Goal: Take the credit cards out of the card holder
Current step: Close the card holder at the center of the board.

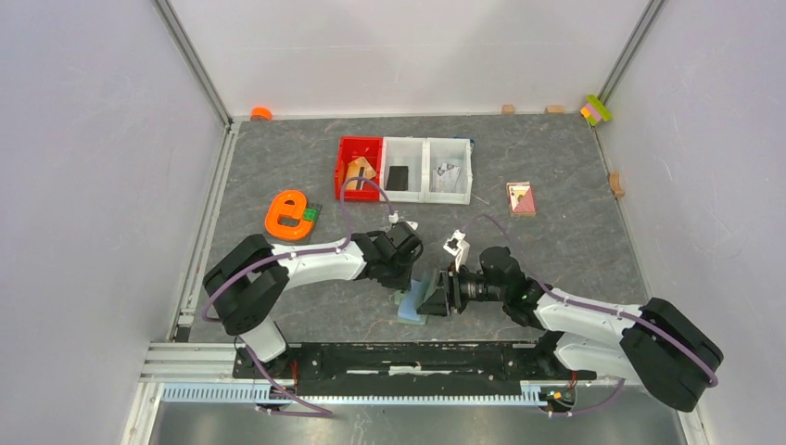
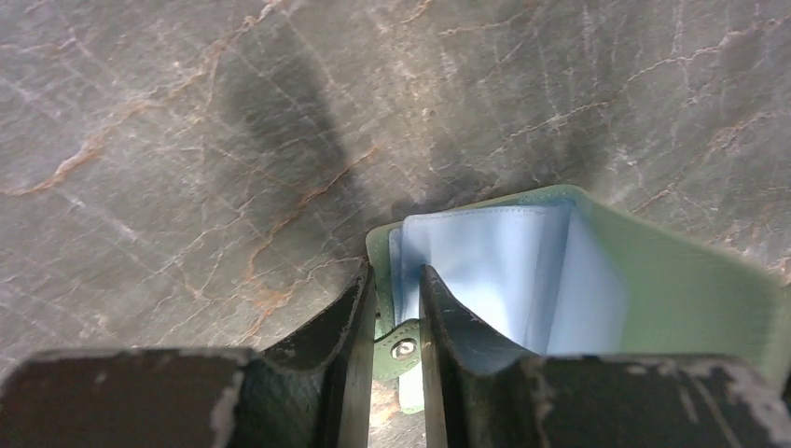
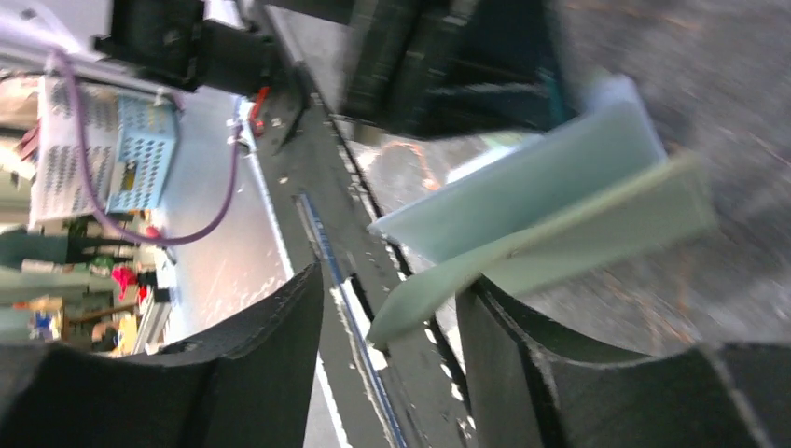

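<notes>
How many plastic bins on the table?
3, in a row at the far side: red plastic bin, left; white plastic bin, middle; second white plastic bin, right. None looks hidden.

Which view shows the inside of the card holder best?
Left wrist: the card holder is open and close, its pale blue pockets sharp. Right wrist shows it blurred, from the edge; the top view shows only a small, partly hidden bit.
</notes>
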`<action>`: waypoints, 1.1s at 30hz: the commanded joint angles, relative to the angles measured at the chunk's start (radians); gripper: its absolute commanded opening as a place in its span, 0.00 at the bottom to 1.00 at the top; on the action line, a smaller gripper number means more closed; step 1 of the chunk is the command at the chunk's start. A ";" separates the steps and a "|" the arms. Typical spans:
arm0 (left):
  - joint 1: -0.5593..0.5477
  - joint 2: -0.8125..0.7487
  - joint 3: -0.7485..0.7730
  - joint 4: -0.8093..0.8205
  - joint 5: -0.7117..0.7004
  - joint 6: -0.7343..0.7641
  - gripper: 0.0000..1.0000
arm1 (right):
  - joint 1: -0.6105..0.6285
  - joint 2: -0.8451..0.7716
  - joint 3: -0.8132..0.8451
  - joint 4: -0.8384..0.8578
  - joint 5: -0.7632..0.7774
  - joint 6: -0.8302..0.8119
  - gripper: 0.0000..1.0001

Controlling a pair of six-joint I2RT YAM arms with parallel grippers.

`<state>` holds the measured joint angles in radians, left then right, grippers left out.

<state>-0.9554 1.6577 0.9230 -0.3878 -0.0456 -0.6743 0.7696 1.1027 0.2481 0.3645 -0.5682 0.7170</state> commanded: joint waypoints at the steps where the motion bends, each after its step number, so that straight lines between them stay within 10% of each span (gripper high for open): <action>1: -0.014 0.054 -0.021 0.020 0.041 0.012 0.28 | 0.040 0.019 -0.005 0.265 -0.112 0.035 0.61; 7: -0.013 0.035 -0.034 0.023 0.059 0.009 0.27 | 0.043 -0.015 -0.040 0.307 -0.089 0.045 0.61; 14: -0.011 -0.037 -0.058 0.036 0.070 -0.003 0.30 | 0.042 -0.079 0.042 -0.093 0.107 -0.169 0.57; 24: 0.020 -0.160 -0.144 0.124 0.171 -0.042 0.34 | 0.042 0.072 -0.042 0.180 0.086 -0.065 0.27; 33: 0.045 -0.243 -0.193 0.094 0.164 -0.043 0.34 | 0.043 0.213 0.013 0.041 0.148 -0.109 0.51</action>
<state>-0.9260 1.4948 0.7490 -0.2935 0.1234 -0.6914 0.8116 1.2751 0.2207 0.4786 -0.4797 0.6518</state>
